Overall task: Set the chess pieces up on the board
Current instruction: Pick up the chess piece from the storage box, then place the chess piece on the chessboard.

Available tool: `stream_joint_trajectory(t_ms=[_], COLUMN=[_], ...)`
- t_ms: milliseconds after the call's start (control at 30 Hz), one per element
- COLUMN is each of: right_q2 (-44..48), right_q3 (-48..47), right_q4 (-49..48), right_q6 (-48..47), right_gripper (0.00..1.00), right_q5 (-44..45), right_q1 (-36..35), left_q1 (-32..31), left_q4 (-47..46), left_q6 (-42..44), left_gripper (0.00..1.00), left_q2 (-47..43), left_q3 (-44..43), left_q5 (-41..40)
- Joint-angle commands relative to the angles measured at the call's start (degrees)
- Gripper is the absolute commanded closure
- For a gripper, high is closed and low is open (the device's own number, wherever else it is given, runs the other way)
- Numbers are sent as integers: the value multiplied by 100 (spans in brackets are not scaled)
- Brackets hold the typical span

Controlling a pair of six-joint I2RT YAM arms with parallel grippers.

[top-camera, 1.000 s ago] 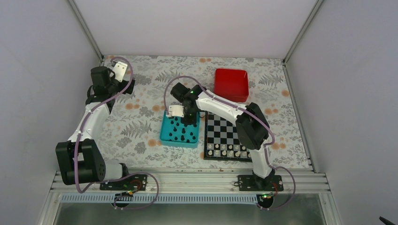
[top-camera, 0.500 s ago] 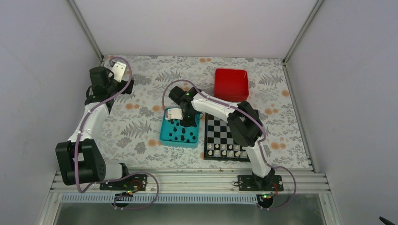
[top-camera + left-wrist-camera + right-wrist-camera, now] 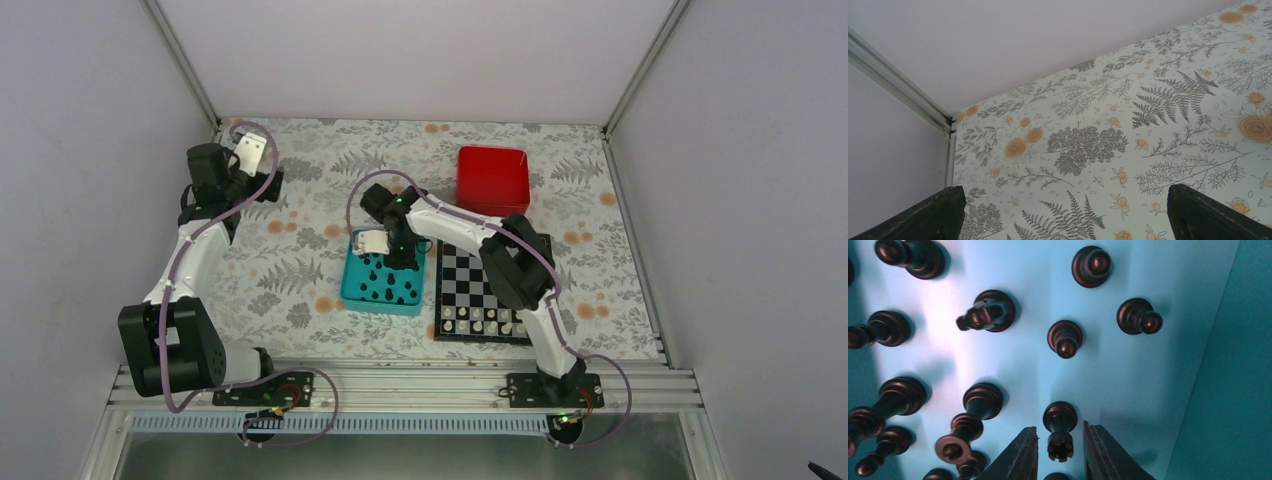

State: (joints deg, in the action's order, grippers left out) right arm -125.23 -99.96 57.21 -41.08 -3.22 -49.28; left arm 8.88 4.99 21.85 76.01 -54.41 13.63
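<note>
Within right claw (image 3: 1059, 427), crenellated black piece (image 3: 1060, 435)

Your chess pieces (image 3: 383, 284) lie in tray (image 3: 380, 307), just left of board (image 3: 468, 280). Second tray (image 3: 493, 180) behind board, apart. More pieces (image 3: 485, 322) on board's near rows.

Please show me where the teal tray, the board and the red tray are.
teal tray (image 3: 378, 306): top view, on its near wall.
board (image 3: 463, 282): top view, on bare middle squares.
red tray (image 3: 493, 180): top view, on its middle.
</note>
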Motion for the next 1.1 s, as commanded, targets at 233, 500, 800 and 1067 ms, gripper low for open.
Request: stream_joint_trajectory(t_ms=[233,500,800,1067], right_q2=[-124,247,1553,2718], right_q3=[-206,-453,-490,734], right_q4=[-66,188,831,865], right_q6=[-139,-106,-86,-530], right_gripper=[92,96,96,95], right_q5=[-94,-225,5,-46], right_q1=[156,299,1388,3799], left_q1=[56,60,68,78], left_q4=[-82,-77,-26,-45], left_q6=[-31,-40,-58,-49], left_gripper=[0,0,0,0], left_q2=[-103,-129,-145,-171], left_q3=[27,-8,-96,-96], left_q5=[201,213,207,205])
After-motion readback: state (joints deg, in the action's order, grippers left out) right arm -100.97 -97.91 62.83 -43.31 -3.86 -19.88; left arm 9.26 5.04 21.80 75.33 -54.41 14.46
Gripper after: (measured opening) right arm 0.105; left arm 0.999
